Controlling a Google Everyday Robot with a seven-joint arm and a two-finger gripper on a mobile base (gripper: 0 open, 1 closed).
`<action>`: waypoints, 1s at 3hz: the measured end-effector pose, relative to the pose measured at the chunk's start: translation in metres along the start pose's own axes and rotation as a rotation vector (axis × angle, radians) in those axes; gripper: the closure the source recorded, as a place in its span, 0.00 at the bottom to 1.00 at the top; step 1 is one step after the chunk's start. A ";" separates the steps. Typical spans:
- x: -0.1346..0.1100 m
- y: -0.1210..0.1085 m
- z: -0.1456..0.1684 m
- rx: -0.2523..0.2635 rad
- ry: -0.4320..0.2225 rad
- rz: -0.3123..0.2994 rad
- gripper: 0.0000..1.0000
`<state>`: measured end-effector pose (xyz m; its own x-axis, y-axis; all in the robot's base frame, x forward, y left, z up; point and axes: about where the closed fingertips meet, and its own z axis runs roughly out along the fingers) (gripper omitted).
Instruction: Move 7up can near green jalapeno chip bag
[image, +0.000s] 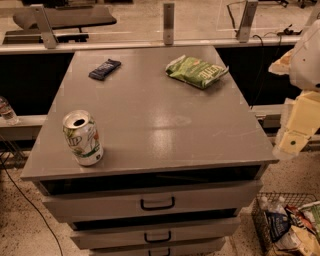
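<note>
The 7up can (82, 138) stands upright at the front left corner of the grey cabinet top (160, 120), its silver top opened. The green jalapeno chip bag (196, 71) lies flat at the far right of the top, well away from the can. My gripper (292, 140) hangs off the cabinet's right side, level with the front edge, below the white arm (307, 55). It is far from both the can and the bag and holds nothing that I can see.
A dark blue snack bar (105, 69) lies at the far left. Drawers with black handles (157, 203) sit below the top. A wire basket (287, 225) of bags stands on the floor at right. A bottle (6, 111) stands at left.
</note>
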<state>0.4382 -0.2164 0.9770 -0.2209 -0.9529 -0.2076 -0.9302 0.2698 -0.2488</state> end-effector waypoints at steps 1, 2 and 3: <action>0.000 0.000 0.000 0.000 0.000 0.000 0.00; -0.029 0.002 0.027 -0.045 -0.088 -0.037 0.00; -0.098 0.004 0.078 -0.135 -0.276 -0.125 0.00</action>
<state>0.4788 -0.1106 0.9224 -0.0322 -0.8990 -0.4367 -0.9796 0.1151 -0.1647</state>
